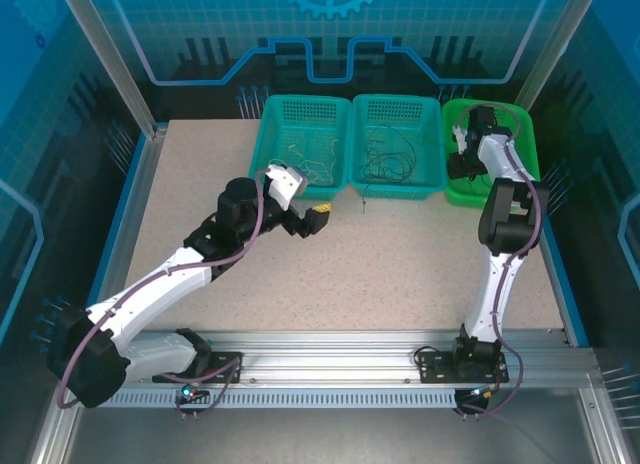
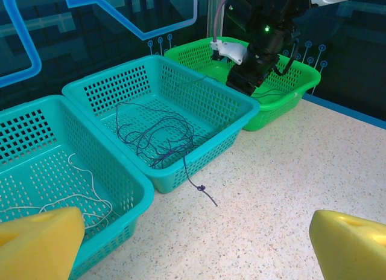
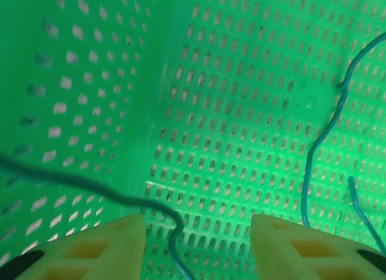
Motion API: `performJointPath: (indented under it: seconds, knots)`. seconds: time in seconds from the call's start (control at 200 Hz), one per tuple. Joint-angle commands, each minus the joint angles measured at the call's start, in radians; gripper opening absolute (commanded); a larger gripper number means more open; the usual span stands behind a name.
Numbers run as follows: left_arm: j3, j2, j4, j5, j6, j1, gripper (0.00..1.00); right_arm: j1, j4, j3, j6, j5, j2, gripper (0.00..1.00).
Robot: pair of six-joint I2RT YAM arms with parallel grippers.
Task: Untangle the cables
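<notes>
Cable (image 3: 90, 185) threads right end effector's (image 3: 198, 247) open gap (inside green basket (image 3: 253, 99)).

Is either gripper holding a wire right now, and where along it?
Neither. The left gripper hangs open, empty; a thin dark wire passes between the right gripper's parted fingers, unpinched.

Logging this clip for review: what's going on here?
The right gripper is down inside the green basket, jaws apart with a thin dark wire running between them, not clamped. The left gripper hovers open and empty over the table. Purple wires lie in the middle teal basket, whitish wires in the left teal basket.
</notes>
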Motion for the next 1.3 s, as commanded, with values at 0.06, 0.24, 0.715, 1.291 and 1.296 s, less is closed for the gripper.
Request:
performJointPath:
  seconds: [0.06, 0.24, 0.715, 1.291, 1.296]
  knots:
    - [0.077, 0.033, -0.013, 0.026, 0.003, -0.002, 0.97, -0.018, -0.005, 0.009, -0.034, -0.080, -0.025, 0.51]
    - [0.110, 0.058, -0.017, 0.027, 0.011, -0.002, 0.97, -0.020, 0.041, 0.038, -0.011, -0.070, 0.025, 0.40]
    - [0.105, 0.071, 0.018, 0.038, -0.029, -0.002, 0.97, -0.100, 0.233, -0.177, 0.150, -0.089, -0.206, 0.00]
    - [0.085, 0.072, 0.031, -0.015, -0.084, -0.001, 0.97, -0.206, 0.115, -0.125, 0.395, -0.140, -0.113, 0.28]
    - [0.086, 0.072, 0.026, -0.020, -0.085, -0.001, 0.97, -0.206, 0.115, -0.125, 0.395, -0.142, -0.115, 0.30]
